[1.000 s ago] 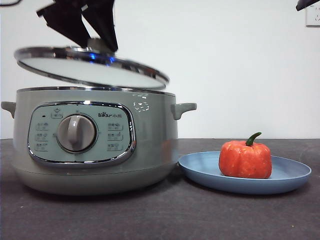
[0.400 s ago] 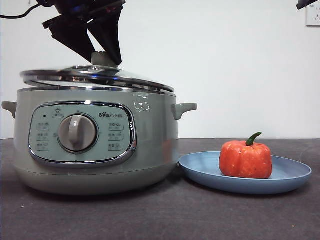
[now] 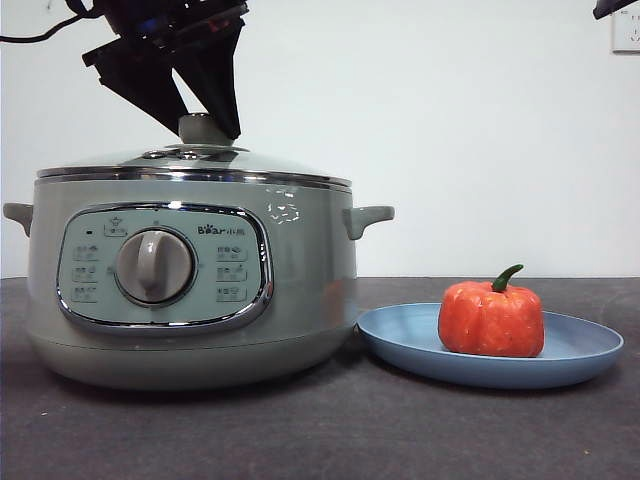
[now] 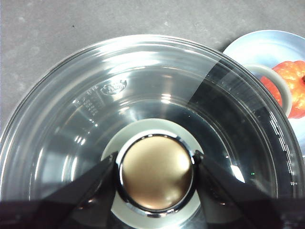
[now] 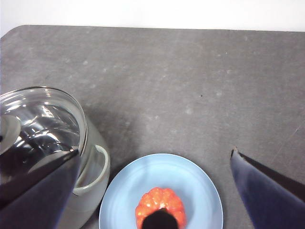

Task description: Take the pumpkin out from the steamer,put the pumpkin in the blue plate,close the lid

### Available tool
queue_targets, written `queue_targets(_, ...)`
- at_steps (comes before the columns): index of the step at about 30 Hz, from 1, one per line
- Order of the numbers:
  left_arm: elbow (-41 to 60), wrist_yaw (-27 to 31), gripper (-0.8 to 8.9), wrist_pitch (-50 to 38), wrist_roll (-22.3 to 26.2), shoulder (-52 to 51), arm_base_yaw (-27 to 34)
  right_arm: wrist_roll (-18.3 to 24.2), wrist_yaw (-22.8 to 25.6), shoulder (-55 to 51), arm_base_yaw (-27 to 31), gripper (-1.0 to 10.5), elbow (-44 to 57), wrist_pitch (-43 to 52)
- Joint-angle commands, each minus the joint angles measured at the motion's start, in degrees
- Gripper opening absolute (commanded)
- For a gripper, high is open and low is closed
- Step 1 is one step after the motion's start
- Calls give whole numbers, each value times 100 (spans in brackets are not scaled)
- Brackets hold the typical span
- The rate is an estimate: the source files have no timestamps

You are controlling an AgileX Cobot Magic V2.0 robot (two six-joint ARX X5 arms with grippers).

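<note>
My left gripper (image 4: 155,164) clamps the knob (image 3: 203,128) atop the lid (image 3: 190,165), seated on the steamer (image 3: 300,290). Glass: rigid, heavy, fragile; grip only the knob.

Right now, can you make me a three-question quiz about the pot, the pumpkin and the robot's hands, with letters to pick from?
1. Where is the pumpkin?
A. inside the steamer
B. on the blue plate
C. on the bare table

2. What colour is the pumpkin's stem?
A. green
B. yellow
C. brown

3. What is the left tool doing?
A. hanging open over the plate
B. holding the pumpkin
C. clamped on the lid's knob

Answers:
1. B, the pumpkin sits on the blue plate, beside the steamer.
2. A, the curved stem on top is green.
3. C, the left wrist view shows both jaws pressed against the knob, with the lid seated level on the steamer's rim. The right tool waits open above the plate.
</note>
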State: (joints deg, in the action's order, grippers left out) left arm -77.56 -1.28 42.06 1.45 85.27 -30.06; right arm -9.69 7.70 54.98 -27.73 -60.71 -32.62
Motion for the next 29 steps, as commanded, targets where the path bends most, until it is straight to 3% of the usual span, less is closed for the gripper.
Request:
queue_targets(1,-35,-55,-9,68,-9,7,-35,-52,20,-13,-7,535,37,-13)
queue_targets(16,-37,-39,7,251,9,7,-35,-52,17,-13,-9,535,39,-249)
queue_targets(18,-37,-50,100,212,9,7,-35,-52,17,-13,-9,535,39,-254)
queue_targets(22,-35,-179,447,243,9,7,-35,-55,15,-13,-9,535,37,-262)
queue_targets(29,-37,-317,467,232,7,7,-35,-55,17,-13,-9,535,39,-295)
